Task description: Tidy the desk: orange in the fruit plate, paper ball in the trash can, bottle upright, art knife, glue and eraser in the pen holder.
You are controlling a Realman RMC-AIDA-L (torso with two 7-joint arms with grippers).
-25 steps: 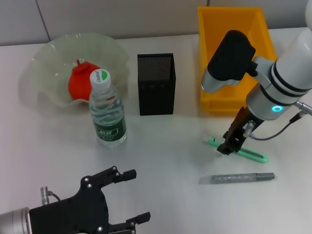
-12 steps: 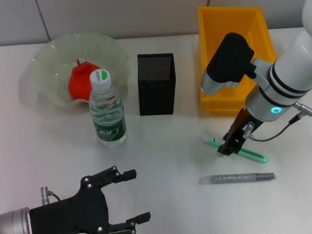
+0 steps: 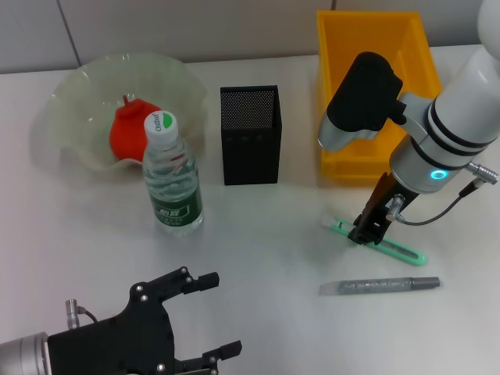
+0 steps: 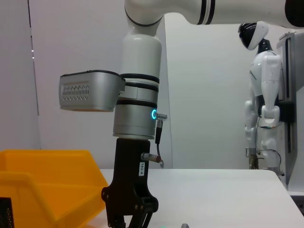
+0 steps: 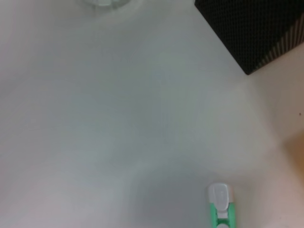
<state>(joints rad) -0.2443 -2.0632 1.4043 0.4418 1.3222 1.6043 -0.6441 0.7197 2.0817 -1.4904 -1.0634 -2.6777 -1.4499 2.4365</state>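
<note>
Right gripper (image 3: 366,233) down on green art knife (image 3: 398,250), jaw state unclear to you; off-centre pinch could skid it; left gripper (image 3: 205,320) open, parked.

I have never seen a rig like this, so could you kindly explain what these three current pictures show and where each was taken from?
It is a two-armed robot tidying a white desk. The head camera looks down: a red-orange fruit sits in a ruffled pale-green glass bowl, beside an upright clear water bottle, a black mesh pen box and a yellow plastic bin. The right gripper is down on a green-and-white art knife; whether it grips is unclear. A grey stick-shaped item lies nearer the robot. The left gripper waits with fingers open. The left wrist camera watches the right arm; the right wrist camera sees the knife's end.
</note>
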